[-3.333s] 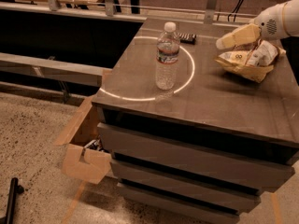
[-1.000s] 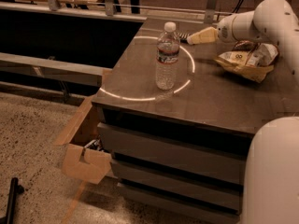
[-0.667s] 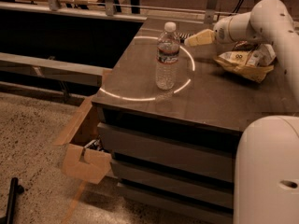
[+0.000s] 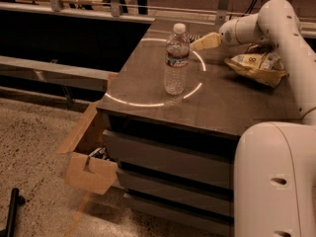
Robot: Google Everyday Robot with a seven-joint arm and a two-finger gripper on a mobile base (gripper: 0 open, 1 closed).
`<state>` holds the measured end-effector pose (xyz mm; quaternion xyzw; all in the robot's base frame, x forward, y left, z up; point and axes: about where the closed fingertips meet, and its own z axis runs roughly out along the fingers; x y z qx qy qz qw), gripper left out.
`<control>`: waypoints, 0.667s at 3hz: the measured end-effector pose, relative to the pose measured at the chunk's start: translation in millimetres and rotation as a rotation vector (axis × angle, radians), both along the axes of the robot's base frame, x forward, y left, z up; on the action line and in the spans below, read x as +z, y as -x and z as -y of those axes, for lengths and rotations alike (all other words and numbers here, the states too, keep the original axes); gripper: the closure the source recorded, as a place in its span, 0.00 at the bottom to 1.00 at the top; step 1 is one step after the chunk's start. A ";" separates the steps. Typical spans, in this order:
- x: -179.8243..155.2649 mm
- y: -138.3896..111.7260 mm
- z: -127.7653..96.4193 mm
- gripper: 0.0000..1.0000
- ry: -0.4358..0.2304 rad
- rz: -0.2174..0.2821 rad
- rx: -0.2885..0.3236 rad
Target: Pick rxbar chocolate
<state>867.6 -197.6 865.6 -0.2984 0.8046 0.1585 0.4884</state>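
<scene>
The rxbar chocolate [image 4: 194, 37] shows only as a small dark sliver at the far side of the grey cabinet top [image 4: 217, 102], just behind the water bottle's right shoulder. My gripper [image 4: 203, 43] has its tan tip right at the bar and covers most of it. The white arm [image 4: 269, 21] reaches in from the right, over the snack bags. Whether the gripper touches the bar is hidden.
A clear water bottle [image 4: 176, 60] stands upright inside a ring of light, just left of the gripper. Yellow-and-white snack bags [image 4: 256, 65] lie at the right under the arm. An open cardboard box [image 4: 89, 157] sits on the floor at the cabinet's left. Railings run behind.
The arm has swung left from above the snack bags to the far middle of the top. The gripper has come down over the dark bar, which is now mostly covered.
</scene>
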 end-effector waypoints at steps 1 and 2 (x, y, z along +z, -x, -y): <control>2.9 -7.3 -0.8 0.00 -0.035 0.025 -0.017; 4.7 -14.8 -4.7 0.00 -0.082 0.051 -0.047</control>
